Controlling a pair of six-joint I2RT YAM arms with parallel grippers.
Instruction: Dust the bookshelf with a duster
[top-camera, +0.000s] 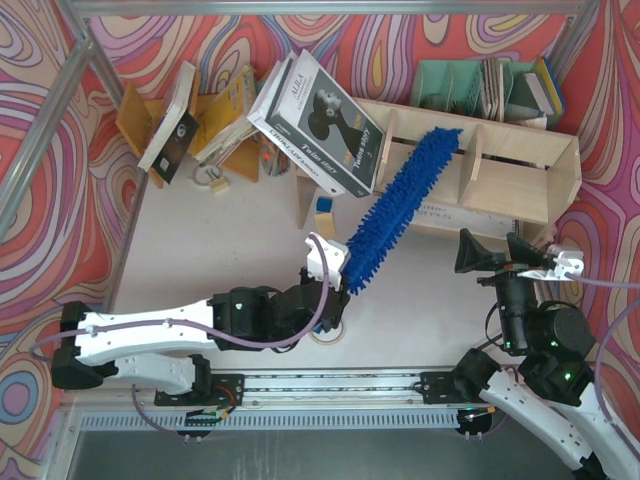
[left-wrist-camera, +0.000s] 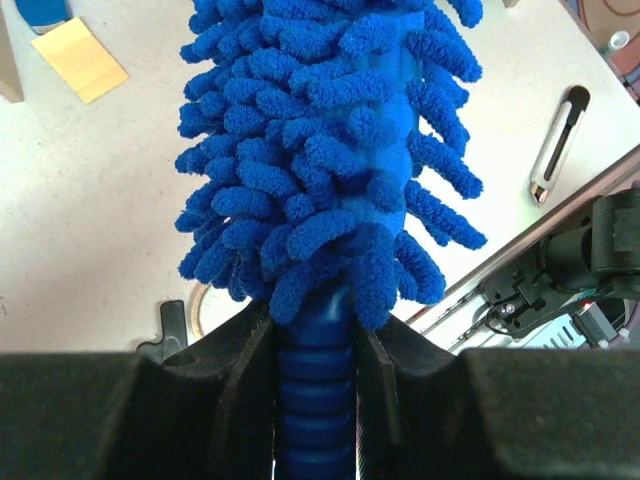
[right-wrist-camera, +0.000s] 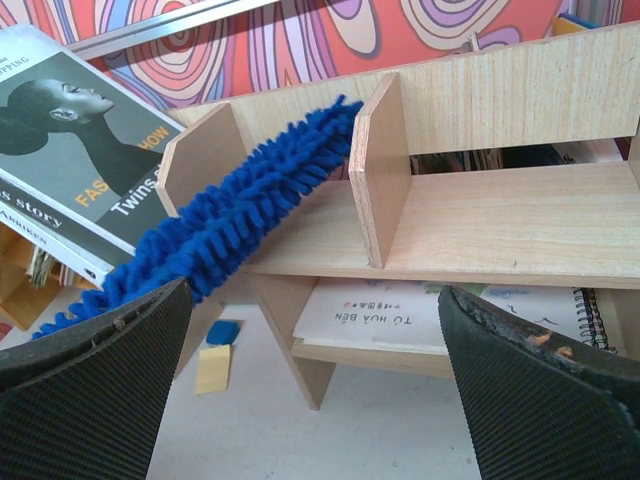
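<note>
The bright blue fluffy duster slants up and to the right from my left gripper, and its tip lies in the left compartment of the pale plywood bookshelf. In the left wrist view, both jaws press on the ribbed dark blue handle, with the fluffy head filling the view above. My right gripper hovers wide open in front of the shelf, holding nothing. From the right wrist, the duster rests on the upper board beside an upright divider of the bookshelf.
A big grey book leans against the shelf's left end. Behind the shelf stands a green file organizer, and an orange-yellow book rack is at the back left. Booklets lie on the lower tier. Small yellow and blue blocks sit on the table.
</note>
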